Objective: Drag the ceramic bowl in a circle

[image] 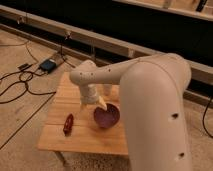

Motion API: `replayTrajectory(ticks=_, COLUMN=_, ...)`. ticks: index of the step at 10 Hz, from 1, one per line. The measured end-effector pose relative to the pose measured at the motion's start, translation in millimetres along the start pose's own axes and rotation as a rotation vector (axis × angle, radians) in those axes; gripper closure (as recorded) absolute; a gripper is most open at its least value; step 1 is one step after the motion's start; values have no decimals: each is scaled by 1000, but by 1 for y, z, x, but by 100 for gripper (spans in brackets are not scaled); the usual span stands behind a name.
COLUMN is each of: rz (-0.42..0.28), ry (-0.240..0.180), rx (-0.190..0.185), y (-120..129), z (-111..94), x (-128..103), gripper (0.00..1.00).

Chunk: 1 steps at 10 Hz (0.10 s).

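Cables [20,85] trail over the floor at the left, near a small dark box [48,65]. On the wooden table [60,107] a small red thing [68,123] lies lengthwise – well apart from the bowl [106,116], which sits near the table's middle, round, its mouth tipped up toward the camera. The gripper [101,104] is above the bowl's near-left rim; jaw state – open. A dark wall [150,30] runs behind.

Ceramic bowl [106,117]: round, glossy, dark purple-maroon. Sits upright, mouth open upward, on the wooden desk [60,135], near its middle. Hand [99,104] is above the bowl's upper-left rim, not touching it.
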Motion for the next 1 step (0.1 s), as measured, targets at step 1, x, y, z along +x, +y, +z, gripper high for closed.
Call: replayTrajectory(ticks=1, rz=5, ry=-5, rx=-8, y=-1, z=-2, x=-1, gripper=20)
